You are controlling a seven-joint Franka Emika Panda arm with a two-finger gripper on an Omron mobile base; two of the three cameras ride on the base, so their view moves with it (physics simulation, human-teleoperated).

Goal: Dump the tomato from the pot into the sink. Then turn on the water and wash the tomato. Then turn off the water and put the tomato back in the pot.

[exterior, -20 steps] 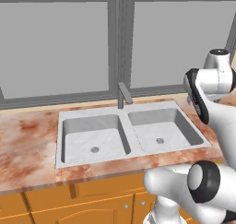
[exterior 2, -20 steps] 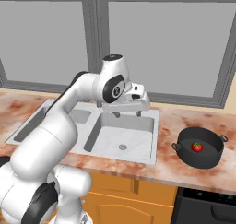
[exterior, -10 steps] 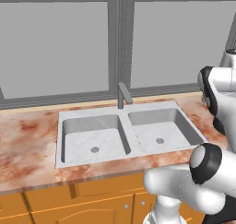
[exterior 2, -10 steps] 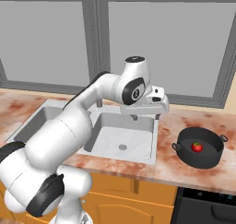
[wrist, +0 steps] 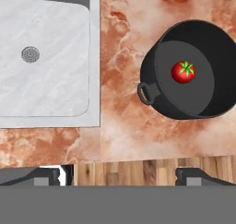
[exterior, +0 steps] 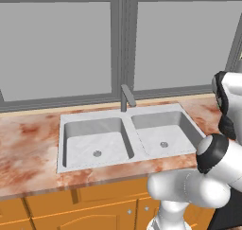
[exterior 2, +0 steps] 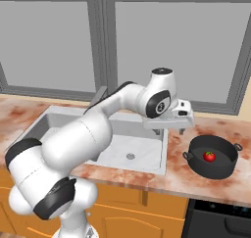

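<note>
- While nothing of the task looks done yet, the nearest things are the wooden cabinet fronts (exterior 2: 147, 202) under the counter edge, with the arm's base in front of them.
- Next comes the marbled orange counter (exterior 2: 196, 180), and on it, to the right of the sink, the pot (exterior 2: 212, 156), upright, its near handle turned toward the basin in the hand view.
- The tomato (wrist: 183, 72) lies inside the pot on its bottom, a little off centre, green stalk up; it also shows in the right base view as a red spot in the black.
- The gripper (exterior 2: 169, 130) hangs above the counter strip between the sink's right rim and the pot, not touching either. In the hand view its two dark tips stand far apart at the bottom edge, so the fingers are spread wide with nothing between them.
- The sink (exterior: 61, 139) lies just beside the pot's left; both basins look dry and bare, each with its round drain.
- Behind the divider between the basins stands the faucet (exterior: 125, 97), with no water running that I can see.
- Farthest back is the grey window (exterior: 71, 49) over the sill.
- Judged from this: the first step, dumping the tomato, is only at the approach. Still to come are gripping the pot, likely by its rim or handle, tipping it over the basin, turning water on, washing, turning water off, and returning the tomato to the pot.
</note>
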